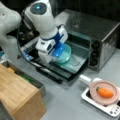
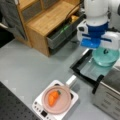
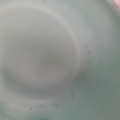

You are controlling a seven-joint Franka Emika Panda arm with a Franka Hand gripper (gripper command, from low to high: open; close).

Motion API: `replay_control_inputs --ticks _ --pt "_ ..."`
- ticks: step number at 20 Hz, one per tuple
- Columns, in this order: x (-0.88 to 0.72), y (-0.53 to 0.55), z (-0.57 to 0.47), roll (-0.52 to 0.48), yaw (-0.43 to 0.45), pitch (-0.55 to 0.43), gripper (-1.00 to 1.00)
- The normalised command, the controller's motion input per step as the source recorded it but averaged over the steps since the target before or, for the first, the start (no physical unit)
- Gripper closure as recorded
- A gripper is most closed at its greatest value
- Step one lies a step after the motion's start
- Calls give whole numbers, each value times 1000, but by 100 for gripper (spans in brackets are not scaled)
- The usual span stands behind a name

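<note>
Fingers on teal bowl over oven door; grip state can't tell

Grey table carries toaster oven. White hotplate just in front of oven. Wooden cabinet well apart from oven, across open door.

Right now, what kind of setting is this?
Probably a mock kitchen on a lab bench: a toaster oven with its door down, a pan on a small cooktop, a wooden shelf.
</note>
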Motion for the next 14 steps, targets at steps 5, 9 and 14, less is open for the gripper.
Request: replay_control_inputs --ticks 5,9,14 --pt "-176 67 -108 82 -111 -173 -100" --pt "-176 67 -108 82 -111 -173 -100" --pt "-176 67 -108 82 -111 -173 -100"
